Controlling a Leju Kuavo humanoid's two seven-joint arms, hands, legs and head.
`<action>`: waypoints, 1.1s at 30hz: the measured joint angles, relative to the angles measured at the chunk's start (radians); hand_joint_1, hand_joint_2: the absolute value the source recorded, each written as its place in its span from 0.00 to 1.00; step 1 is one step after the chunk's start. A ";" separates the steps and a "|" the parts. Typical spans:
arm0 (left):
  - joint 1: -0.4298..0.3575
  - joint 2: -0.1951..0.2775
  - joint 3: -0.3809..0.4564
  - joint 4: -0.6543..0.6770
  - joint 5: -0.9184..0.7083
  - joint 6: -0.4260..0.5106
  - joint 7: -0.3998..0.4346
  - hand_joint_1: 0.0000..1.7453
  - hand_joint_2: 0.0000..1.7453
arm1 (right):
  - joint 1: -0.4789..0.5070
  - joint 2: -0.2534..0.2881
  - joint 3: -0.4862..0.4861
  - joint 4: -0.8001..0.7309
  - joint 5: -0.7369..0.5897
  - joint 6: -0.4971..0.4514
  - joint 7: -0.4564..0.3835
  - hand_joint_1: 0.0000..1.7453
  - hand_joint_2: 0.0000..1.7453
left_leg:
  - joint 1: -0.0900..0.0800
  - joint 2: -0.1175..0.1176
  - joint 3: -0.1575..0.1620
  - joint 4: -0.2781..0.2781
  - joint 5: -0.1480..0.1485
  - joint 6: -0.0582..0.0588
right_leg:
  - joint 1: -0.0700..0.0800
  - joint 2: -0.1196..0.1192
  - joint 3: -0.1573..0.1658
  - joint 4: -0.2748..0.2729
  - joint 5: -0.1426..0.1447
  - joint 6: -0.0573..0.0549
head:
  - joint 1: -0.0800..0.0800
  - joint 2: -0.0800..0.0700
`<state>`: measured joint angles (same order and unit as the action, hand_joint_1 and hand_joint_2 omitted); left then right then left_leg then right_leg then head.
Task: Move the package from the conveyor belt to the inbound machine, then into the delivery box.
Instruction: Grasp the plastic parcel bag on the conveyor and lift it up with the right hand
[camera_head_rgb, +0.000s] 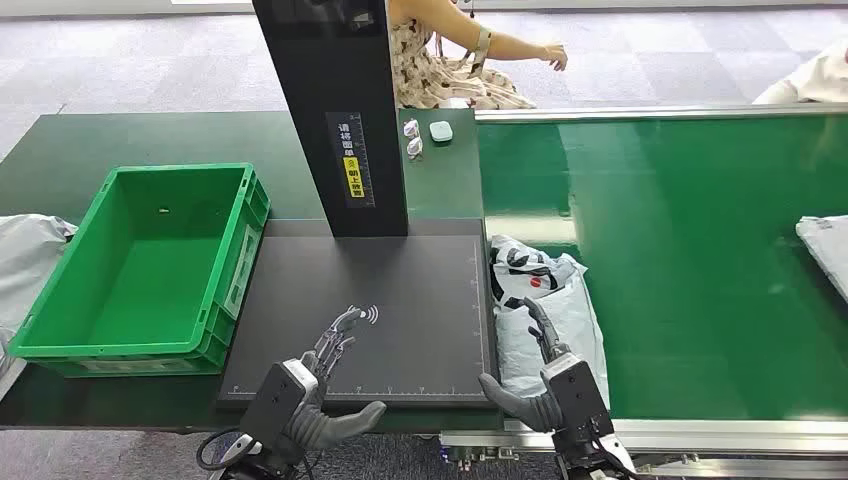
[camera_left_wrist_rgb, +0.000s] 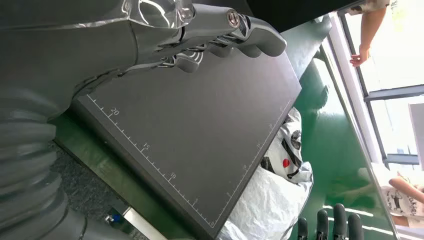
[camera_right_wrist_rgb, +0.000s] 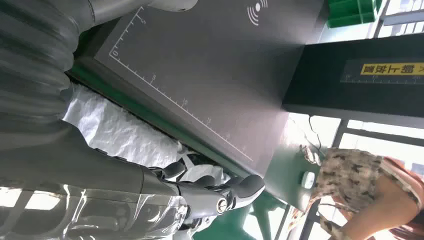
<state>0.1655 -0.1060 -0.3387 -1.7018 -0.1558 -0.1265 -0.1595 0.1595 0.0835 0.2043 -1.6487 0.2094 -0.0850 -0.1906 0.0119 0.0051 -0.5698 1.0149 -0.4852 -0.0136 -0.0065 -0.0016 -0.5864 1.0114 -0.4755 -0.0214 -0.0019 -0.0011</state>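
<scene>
The package (camera_head_rgb: 553, 300), a crumpled white-grey poly bag with black print and a red dot, lies on the conveyor belt (camera_head_rgb: 680, 260) at its left edge, against the black inbound machine platform (camera_head_rgb: 400, 300). My right hand (camera_head_rgb: 540, 345) is over the package's near half with fingers stretched out and thumb spread, gripping nothing. In the right wrist view the hand (camera_right_wrist_rgb: 200, 192) hovers close above the bag (camera_right_wrist_rgb: 115, 130). My left hand (camera_head_rgb: 325, 360) is open above the platform's front edge, fingers (camera_left_wrist_rgb: 225, 35) extended over the platform (camera_left_wrist_rgb: 200, 125). The left wrist view shows the package (camera_left_wrist_rgb: 280, 190) beside the platform.
An empty green delivery box (camera_head_rgb: 150, 265) stands left of the platform. The machine's black column (camera_head_rgb: 340, 110) rises behind it. A second bag (camera_head_rgb: 825, 250) lies at the belt's right edge, a grey bag (camera_head_rgb: 25, 260) at far left. A person (camera_head_rgb: 450, 50) sits behind the table.
</scene>
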 joint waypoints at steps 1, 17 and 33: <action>0.000 0.000 0.000 0.000 0.000 0.001 0.000 0.00 1.00 | 0.001 0.000 0.000 0.000 -0.003 0.002 -0.001 0.00 1.00 | 0.000 0.000 0.000 0.000 0.000 0.000 | 0.000 0.000 0.000 0.000 0.000 0.000 | 0.000 0.000; 0.005 0.016 0.003 0.001 0.016 -0.006 -0.020 0.00 1.00 | -0.011 -0.019 0.007 -0.008 0.496 -0.063 0.237 0.00 1.00 | 0.000 0.000 0.000 0.000 0.000 0.000 | 0.000 0.000 0.000 0.000 0.000 0.000 | 0.000 0.000; -0.027 0.010 0.003 0.003 0.012 -0.059 -0.007 0.00 1.00 | 0.044 -0.115 -0.067 -0.056 0.891 0.147 0.461 0.00 1.00 | 0.000 0.000 0.000 0.000 0.000 0.000 | 0.000 0.000 0.000 0.000 0.000 0.000 | 0.000 0.000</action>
<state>0.1389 -0.0962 -0.3353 -1.6991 -0.1438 -0.1858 -0.1663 0.2037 -0.0311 0.1373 -1.7049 1.1001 0.0621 0.2706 0.0119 0.0051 -0.5698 1.0149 -0.4855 -0.0132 -0.0066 -0.0017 -0.5861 1.0112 -0.4755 -0.0213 -0.0019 -0.0011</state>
